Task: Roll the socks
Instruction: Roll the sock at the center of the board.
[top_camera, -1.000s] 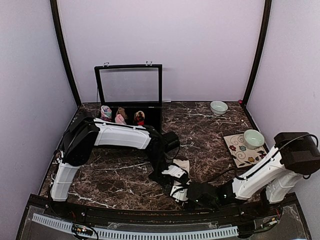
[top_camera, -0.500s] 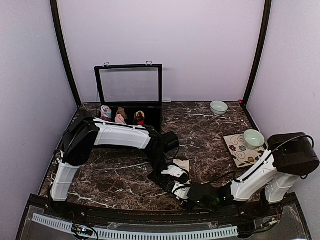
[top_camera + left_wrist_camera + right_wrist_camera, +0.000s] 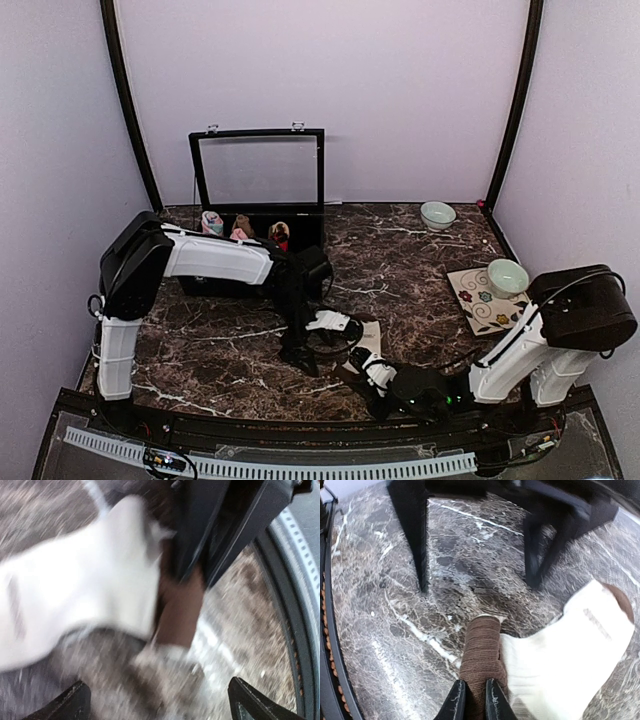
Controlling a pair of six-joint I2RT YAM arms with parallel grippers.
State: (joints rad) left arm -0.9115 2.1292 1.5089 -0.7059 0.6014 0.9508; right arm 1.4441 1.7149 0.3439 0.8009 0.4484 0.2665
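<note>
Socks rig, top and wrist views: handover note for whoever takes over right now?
Left gripper: open, empty, low over the table beside the cream sock.
Right gripper: shut on the sock's brown cuff, low over the table near its front edge.
Cream sock lies flat, unrolled. Argyle pair not in view. Box at the back holds rolled bundles.
Done: cuff gripped.
Left: roll the cream sock, then find and roll the argyle pair.
</note>
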